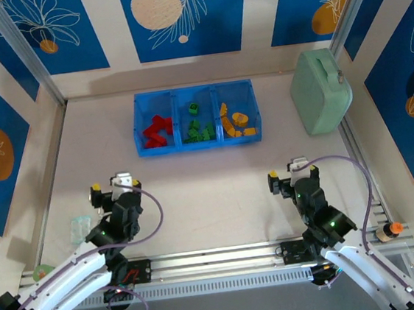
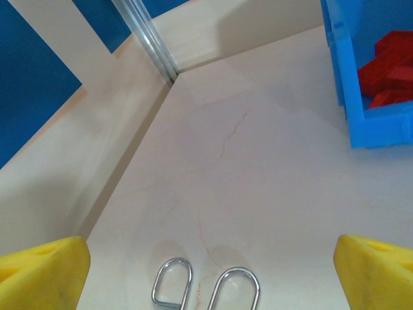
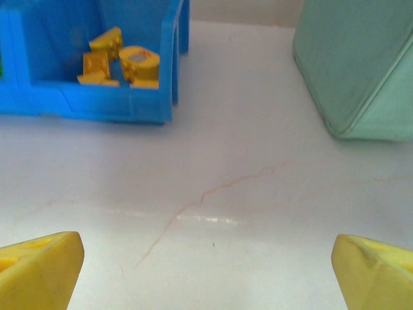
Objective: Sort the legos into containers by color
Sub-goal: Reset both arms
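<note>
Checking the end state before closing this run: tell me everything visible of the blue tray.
The blue tray is a glossy plastic rectangle, split by two dividers into three oblong compartments in a row. It sits flat on the table toward its far end, long side facing the arms. The left compartment holds red legos, the middle green legos, the right yellow-orange legos. Nothing else touches it; the mint-green case stands apart to its right.

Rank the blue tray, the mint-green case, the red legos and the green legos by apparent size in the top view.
1. blue tray, the widest footprint.
2. mint-green case, clearly smaller.
3. red legos and green legos: the two clusters look about alike, so they are not ranked against each other.
</note>
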Controlling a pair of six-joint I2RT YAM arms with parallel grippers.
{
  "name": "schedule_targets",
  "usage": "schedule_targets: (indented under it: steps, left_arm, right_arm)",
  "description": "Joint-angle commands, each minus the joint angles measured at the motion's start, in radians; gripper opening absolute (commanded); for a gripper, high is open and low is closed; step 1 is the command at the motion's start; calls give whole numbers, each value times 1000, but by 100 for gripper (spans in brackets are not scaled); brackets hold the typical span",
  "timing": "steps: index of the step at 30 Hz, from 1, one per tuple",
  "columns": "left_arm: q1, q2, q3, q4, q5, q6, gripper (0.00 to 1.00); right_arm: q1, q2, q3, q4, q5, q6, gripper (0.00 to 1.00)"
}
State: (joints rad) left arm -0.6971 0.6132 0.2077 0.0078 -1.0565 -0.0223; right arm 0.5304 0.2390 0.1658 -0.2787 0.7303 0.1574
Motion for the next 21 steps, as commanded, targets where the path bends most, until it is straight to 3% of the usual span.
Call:
schedule_targets:
  steps: [1, 4, 11, 21]
  left_arm:
    - [-8, -34, -31, 54, -15, 10, 97]
    - [-19, -7, -35, 80, 1, 25, 96]
    - [-96, 12, -34, 92, -88, 54, 97]
    - [-111, 2, -31, 60, -105, 46, 99]
  right_arm:
    - [8, -11, 1, 43, 26, 11, 99]
    - [14, -10, 1, 42, 24, 10, 99]
    - [21, -10, 1, 41, 36, 11, 99]
    - [94, -19, -6, 57, 105, -10, 99]
